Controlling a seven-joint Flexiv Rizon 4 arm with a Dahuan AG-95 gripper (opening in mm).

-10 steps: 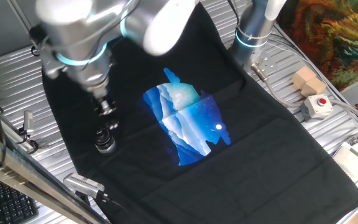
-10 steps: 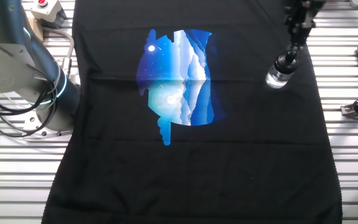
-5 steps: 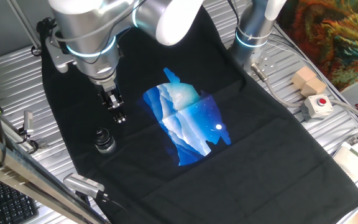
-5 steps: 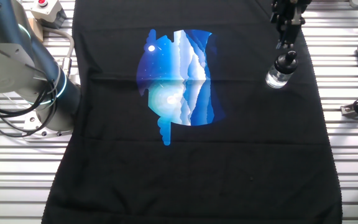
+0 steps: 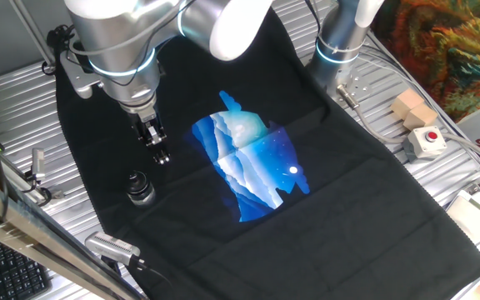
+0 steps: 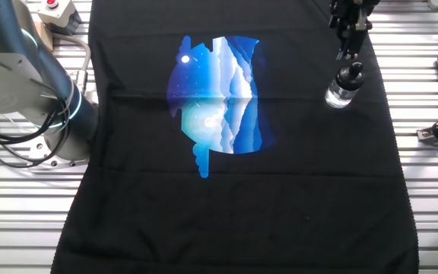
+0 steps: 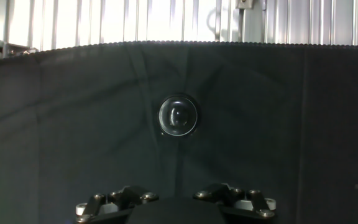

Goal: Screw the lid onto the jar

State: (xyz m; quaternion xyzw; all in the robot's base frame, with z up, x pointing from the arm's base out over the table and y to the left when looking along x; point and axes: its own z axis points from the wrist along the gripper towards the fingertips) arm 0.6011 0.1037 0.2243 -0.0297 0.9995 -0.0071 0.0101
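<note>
The jar [image 5: 142, 197] is a small clear glass jar standing on the black cloth [image 5: 348, 208] at its left side. The dark lid [image 5: 137, 179] sits on top of it. In the other fixed view the jar [image 6: 339, 95] stands at the right with the lid [image 6: 351, 74] on it. In the hand view I look down on the lid [image 7: 178, 116] from above. My gripper [image 5: 162, 157] hangs above and just behind the jar, apart from it, empty, its jaws wide apart. It also shows in the other fixed view [image 6: 347, 52].
A blue-and-white print [image 5: 252, 167] lies mid-cloth. A red-buttoned box [image 5: 426, 142] and a wooden block [image 5: 411, 107] sit at the right. A grey metal cylinder [image 5: 111, 246] lies near the front left edge. A second arm's base [image 6: 59, 106] stands beside the cloth.
One second ago my gripper was down on the lid. It has let go and risen up and back from the jar. It has barely moved in the last half second.
</note>
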